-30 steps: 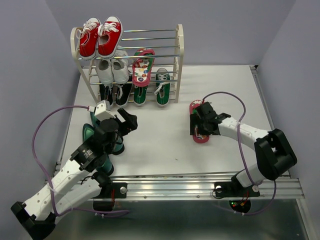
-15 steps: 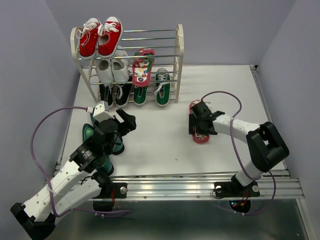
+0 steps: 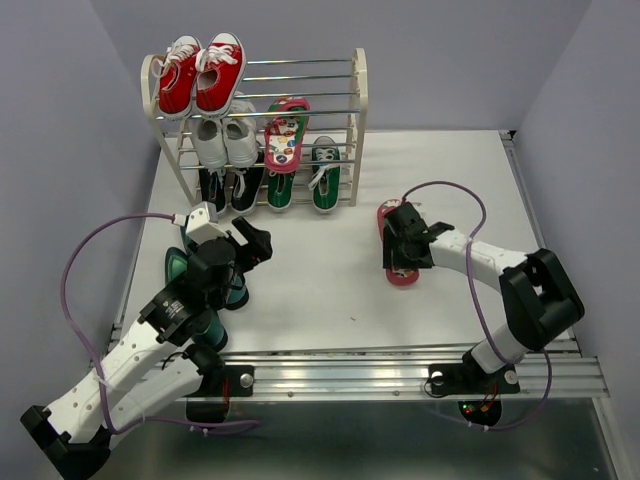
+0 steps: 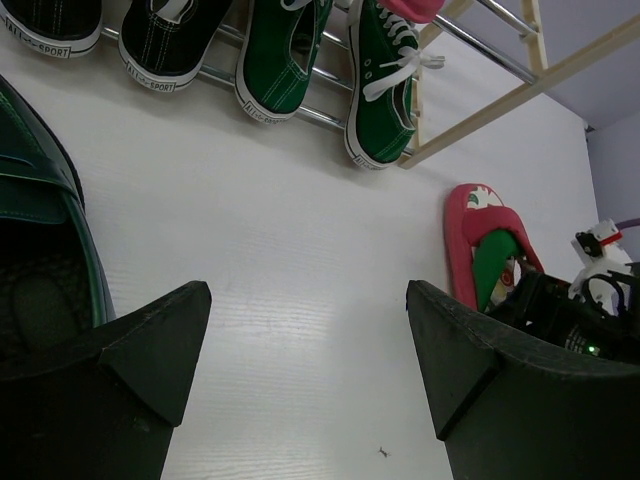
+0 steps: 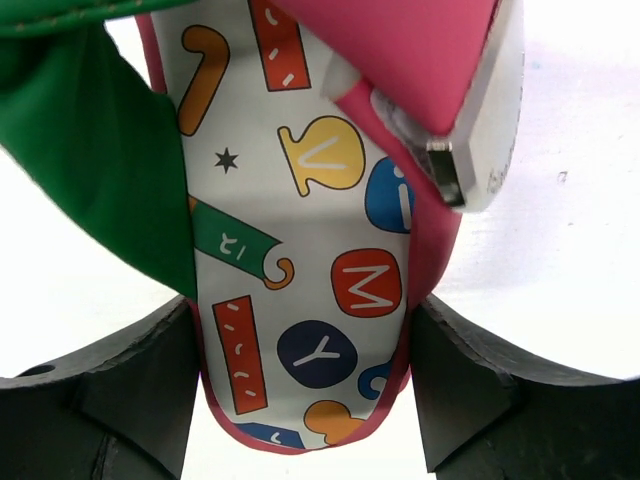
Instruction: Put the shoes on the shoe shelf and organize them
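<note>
One red-pink flip-flop (image 3: 403,277) with green straps lies on the white table right of centre. My right gripper (image 3: 400,258) is shut on its heel end; in the right wrist view both fingers press the sides of its printed sole (image 5: 310,250). The other flip-flop (image 3: 285,130) lies on the shoe shelf (image 3: 358,110), and both green sneakers (image 3: 325,180) stand on its bottom tier. The dark teal high heels (image 3: 180,266) lie on the table under my left arm and also show in the left wrist view (image 4: 35,200). My left gripper (image 3: 255,240) is open and empty over bare table (image 4: 308,300).
Red sneakers (image 3: 200,75) sit on the shelf's top tier, white sneakers (image 3: 225,140) below them, and black sneakers (image 3: 225,187) at the bottom left. Purple walls close in the back and both sides. A metal rail (image 3: 400,375) runs along the near edge.
My right gripper has shifted slightly along the flip-flop on the table, with its forearm swinging a little. The left arm has barely moved.
</note>
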You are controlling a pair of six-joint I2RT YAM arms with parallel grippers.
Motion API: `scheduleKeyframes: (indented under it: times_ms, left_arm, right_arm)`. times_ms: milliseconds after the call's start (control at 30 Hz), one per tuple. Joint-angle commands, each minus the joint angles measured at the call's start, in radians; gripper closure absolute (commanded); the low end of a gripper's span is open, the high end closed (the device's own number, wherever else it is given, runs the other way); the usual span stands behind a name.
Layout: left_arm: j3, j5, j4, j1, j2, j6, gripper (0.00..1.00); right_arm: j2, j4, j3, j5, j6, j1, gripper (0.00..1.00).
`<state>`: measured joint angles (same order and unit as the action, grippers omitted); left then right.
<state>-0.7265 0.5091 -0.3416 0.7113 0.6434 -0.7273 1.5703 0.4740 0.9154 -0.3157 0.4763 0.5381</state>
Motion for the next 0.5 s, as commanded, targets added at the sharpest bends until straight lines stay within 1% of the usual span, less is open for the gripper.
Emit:
scheduleKeyframes:
  times_ms: [0, 67, 100, 167, 200, 267, 300, 333, 467]
  left_arm:
    - [-0.010, 0.028, 0.013, -0.006, -0.005, -0.001, 0.09]
    - [-0.007, 0.029, 0.016, -0.006, -0.004, -0.001, 0.09]
    - [-0.007, 0.031, 0.016, -0.006, -0.004, -0.001, 0.09]
    - [-0.008, 0.031, 0.018, -0.004, -0.004, 0.000, 0.09]
    - [-0.010, 0.031, 0.022, -0.006, -0.002, 0.003, 0.09]
    - [-0.011, 0.034, 0.029, -0.006, -0.001, 0.009, 0.09]
    - [-0.011, 0.035, 0.035, -0.006, -0.001, 0.012, 0.09]
    - [-0.013, 0.035, 0.039, -0.006, 0.002, 0.015, 0.09]
    - [-0.024, 0.042, 0.047, -0.004, 0.012, 0.025, 0.09]
  right_arm:
    - [-0.211, -0.071, 0.014, 0.052, -0.100, 0.010, 0.99]
    - [-0.284, -0.066, 0.011, 0.115, -0.134, 0.019, 0.99]
    - [-0.358, -0.055, 0.011, 0.168, -0.146, 0.019, 0.99]
    - [-0.423, -0.023, 0.020, 0.220, -0.157, 0.019, 0.99]
    - [-0.447, 0.020, 0.039, 0.278, -0.175, 0.019, 0.99]
    - [-0.519, 0.050, 0.053, 0.363, -0.209, 0.019, 0.99]
    - [-0.538, 0.072, 0.059, 0.438, -0.215, 0.019, 0.99]
    - [-0.556, 0.081, 0.060, 0.476, -0.220, 0.019, 0.99]
    - [-0.576, 0.110, 0.103, 0.585, -0.248, 0.019, 0.99]
